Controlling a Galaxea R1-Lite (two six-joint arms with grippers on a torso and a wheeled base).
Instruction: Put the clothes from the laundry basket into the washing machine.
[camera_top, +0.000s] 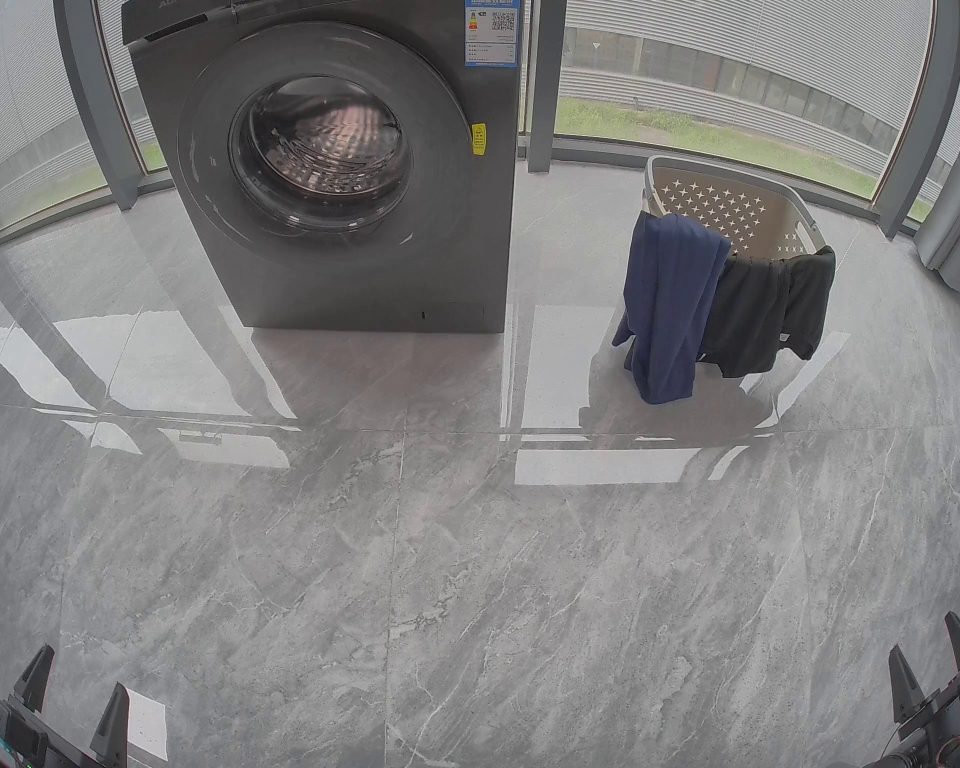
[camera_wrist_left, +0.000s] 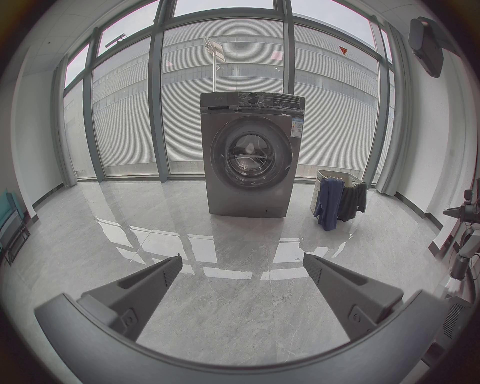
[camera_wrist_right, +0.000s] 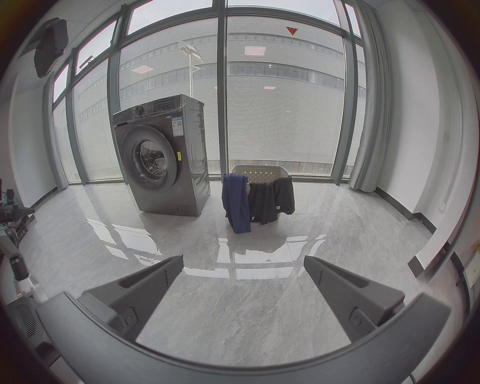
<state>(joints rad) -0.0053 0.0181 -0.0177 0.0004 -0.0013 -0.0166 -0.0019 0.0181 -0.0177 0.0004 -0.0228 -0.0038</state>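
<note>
- Jaws stand wide apart on left end effector (camera_wrist_left: 241, 260) and right end effector (camera_wrist_right: 242, 260), both empty.
- Laundry basket (camera_top: 700, 200) sits well ahead on the floor (camera_top: 480, 560), blue garment (camera_top: 670, 300) and black garment (camera_top: 765, 310) draped over its rim.
- Washing machine (camera_top: 330, 160) stands beside it.

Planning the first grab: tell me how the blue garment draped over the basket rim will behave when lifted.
The blue garment hangs in long folds over the laundry basket rim: likely floppy, trailing below any grip. Thin cloth, probably light. Pulling sideways might drag the basket.

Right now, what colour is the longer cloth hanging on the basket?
The longer cloth is dark blue, clearest in the head view.
</note>
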